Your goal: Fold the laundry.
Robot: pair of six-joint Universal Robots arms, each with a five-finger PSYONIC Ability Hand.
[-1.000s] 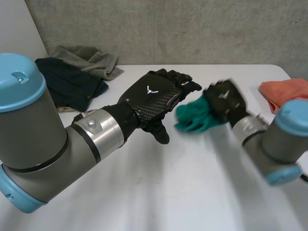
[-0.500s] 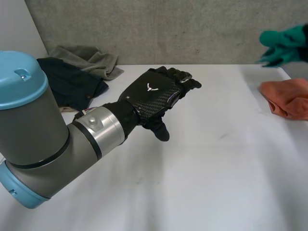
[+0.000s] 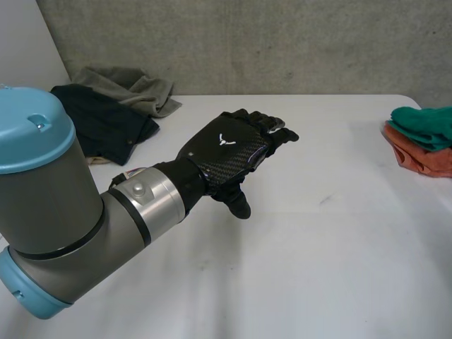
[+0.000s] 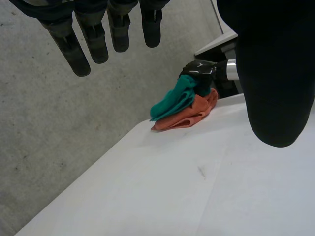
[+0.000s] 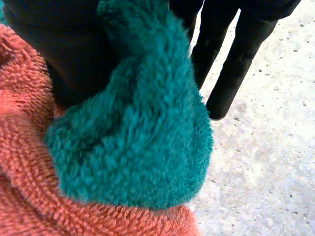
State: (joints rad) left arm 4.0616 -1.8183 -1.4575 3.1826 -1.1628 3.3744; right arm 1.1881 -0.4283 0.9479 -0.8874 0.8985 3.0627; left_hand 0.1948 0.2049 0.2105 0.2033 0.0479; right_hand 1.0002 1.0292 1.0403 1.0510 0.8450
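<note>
Two hands: left hand [image 3: 229, 145] straight-fingered, empty; right hand [image 4: 201, 73] pinches teal cloth [image 5: 133, 137] between thumb and fingers, atop orange cloth [image 5: 24, 187].

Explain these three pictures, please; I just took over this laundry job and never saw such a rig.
This is a two-armed robot, each arm ending in a black hand. The head view looks down at the white table from between the arms; each wrist view looks along its own hand's palm. The left hand hovers open above the table, holding nothing. The right hand pinches a teal towel lying on an orange towel at the table's edge. A dark garment and a grey-green garment lie crumpled at the far corner.
</note>
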